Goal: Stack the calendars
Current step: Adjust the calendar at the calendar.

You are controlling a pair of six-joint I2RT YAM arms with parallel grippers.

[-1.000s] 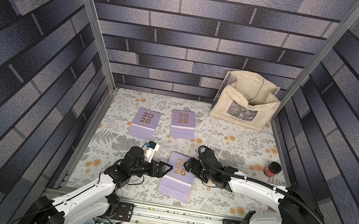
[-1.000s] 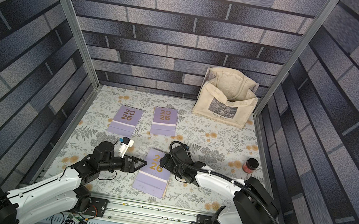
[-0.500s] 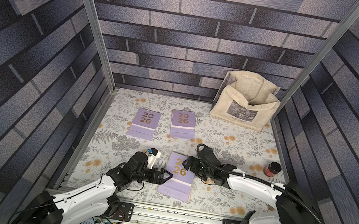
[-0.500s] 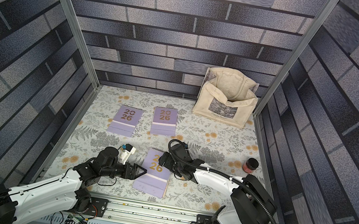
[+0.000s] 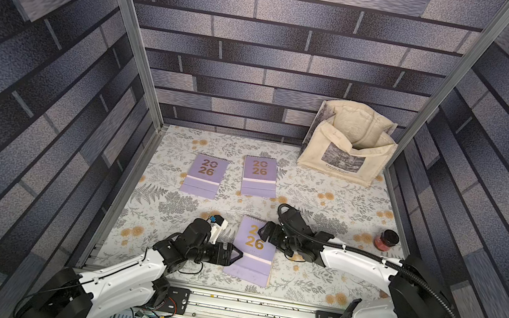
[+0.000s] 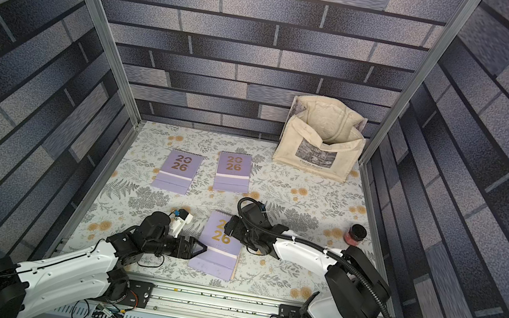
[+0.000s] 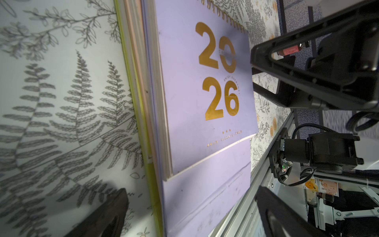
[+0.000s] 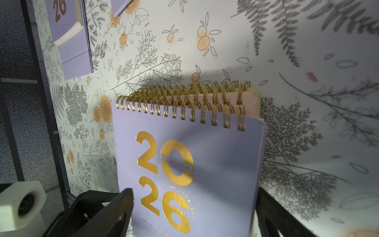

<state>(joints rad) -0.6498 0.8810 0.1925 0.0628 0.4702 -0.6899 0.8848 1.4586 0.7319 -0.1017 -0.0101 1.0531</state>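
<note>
A lavender calendar (image 5: pixel 251 254) with a gold "2026" tops a pile near the front of the mat. The peach calendar (image 8: pixel 249 102) and yellow-green calendar (image 7: pixel 134 98) under it show only as edges. Two more lavender calendars (image 5: pixel 204 176) (image 5: pixel 259 176) lie flat and apart farther back. My left gripper (image 5: pixel 235 255) is open at the pile's left edge, one finger (image 7: pixel 102 215) over the mat. My right gripper (image 5: pixel 263 231) hovers open over the pile's top right corner, and its fingers (image 8: pixel 123 205) show on either side of the cover without closing on it.
A cream tote bag (image 5: pixel 346 147) stands open in the back right corner. A small red jar (image 5: pixel 386 239) sits by the right wall. The metal rail (image 5: pixel 257 303) runs just in front of the pile, and patterned walls close in the mat.
My left gripper has slid toward the front along the pile's left edge. The right gripper and the pile have hardly moved.
</note>
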